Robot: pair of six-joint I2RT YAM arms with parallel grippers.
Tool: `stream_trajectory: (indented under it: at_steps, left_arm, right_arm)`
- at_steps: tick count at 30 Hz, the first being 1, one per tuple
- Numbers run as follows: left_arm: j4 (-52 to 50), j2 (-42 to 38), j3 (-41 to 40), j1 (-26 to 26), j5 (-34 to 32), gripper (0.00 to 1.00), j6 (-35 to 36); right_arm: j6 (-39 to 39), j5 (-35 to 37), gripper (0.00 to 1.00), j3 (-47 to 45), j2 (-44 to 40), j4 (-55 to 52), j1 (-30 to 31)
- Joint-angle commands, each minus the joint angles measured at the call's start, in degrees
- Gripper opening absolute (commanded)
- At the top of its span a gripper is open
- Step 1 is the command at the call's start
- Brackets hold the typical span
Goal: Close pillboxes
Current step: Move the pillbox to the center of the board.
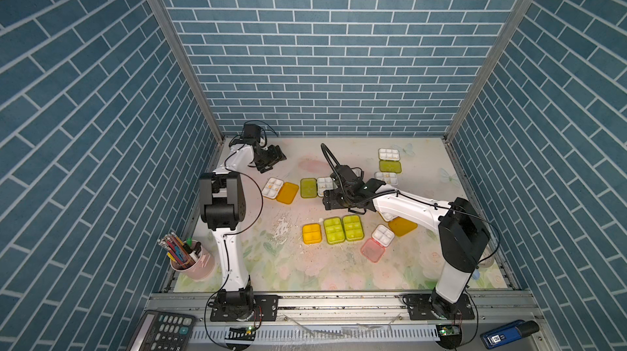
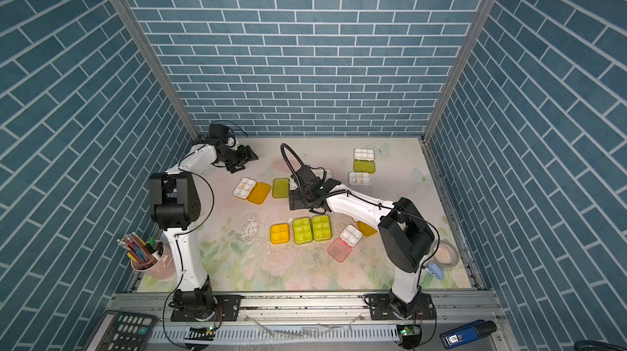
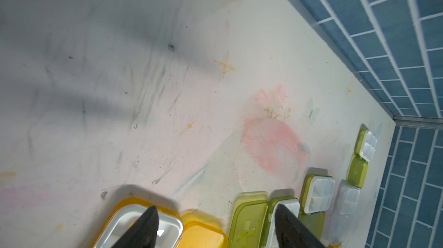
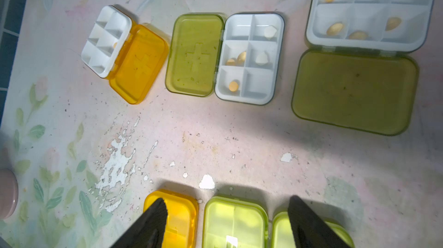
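Three pillboxes (image 1: 334, 229) sit shut in a near-centre row on the surface (image 1: 305, 271); others lie open behind and right of them. Left pincer (image 3: 215, 210) and right pincer (image 4: 227, 210) hover, prongs apart and empty, seemingly poised over lids needing folding.

A raised plus-shaped cross is showing on the orange-yellow pillbox lid (image 4: 141, 65), which is lying open on the worktop. The same sign is showing on the lime green pillbox lid (image 4: 195, 54) beside it. In the left wrist view, a faint cross is also showing on a farther green pillbox lid (image 3: 357, 171). The calculator (image 1: 166, 330) is displaying a plus on its teal key; its other keys are too small to read. The blue device (image 1: 509, 332) is carrying a white label with illegible print.
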Motion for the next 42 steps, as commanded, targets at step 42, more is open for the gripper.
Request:
stream_trajectory:
  at_steps: [42]
  left_arm:
    - [-2.82, -3.53, -13.11, -2.92, -1.04, 0.76, 9.51]
  right_arm:
    - [-1.83, -4.68, 0.79, -4.67, -3.12, 4.98, -0.8]
